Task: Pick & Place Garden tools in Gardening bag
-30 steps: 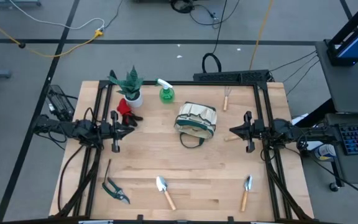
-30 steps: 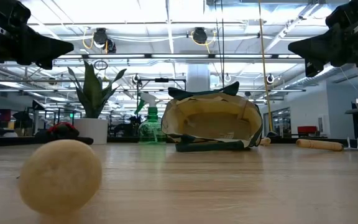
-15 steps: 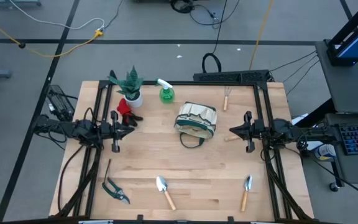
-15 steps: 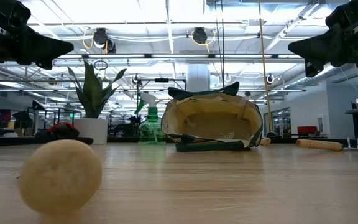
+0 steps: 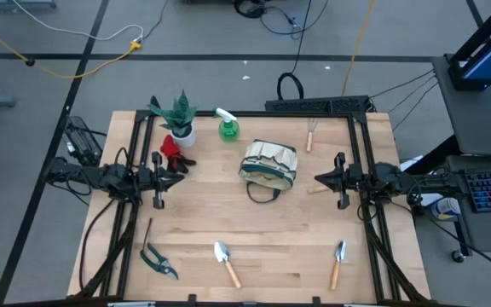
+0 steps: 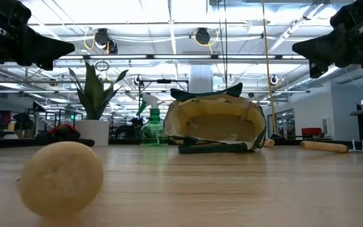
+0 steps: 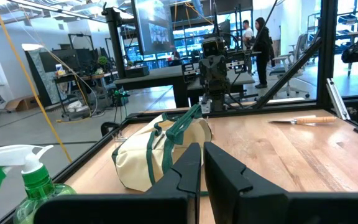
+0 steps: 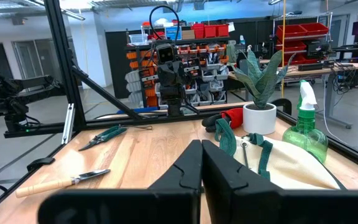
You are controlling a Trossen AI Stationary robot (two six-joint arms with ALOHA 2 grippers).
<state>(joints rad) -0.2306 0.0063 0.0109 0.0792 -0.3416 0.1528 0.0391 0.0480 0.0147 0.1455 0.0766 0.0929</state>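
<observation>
Now the left gripper (image 5: 177, 180) is hovering at the table's left side with its fingers almost together, holding nothing, near the red item (image 5: 170, 147), while the pruning shears (image 5: 157, 261) are lying at the near left. The gardening bag (image 5: 270, 164) is sitting in the middle with a trowel (image 5: 225, 261) lying in front. The right gripper (image 5: 319, 179) is waiting at the right, fully closed and empty, with a wooden handle near it.

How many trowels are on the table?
2, both along the near edge: one trowel near the middle, the other toward the right side. The bag may hide more inside.
</observation>
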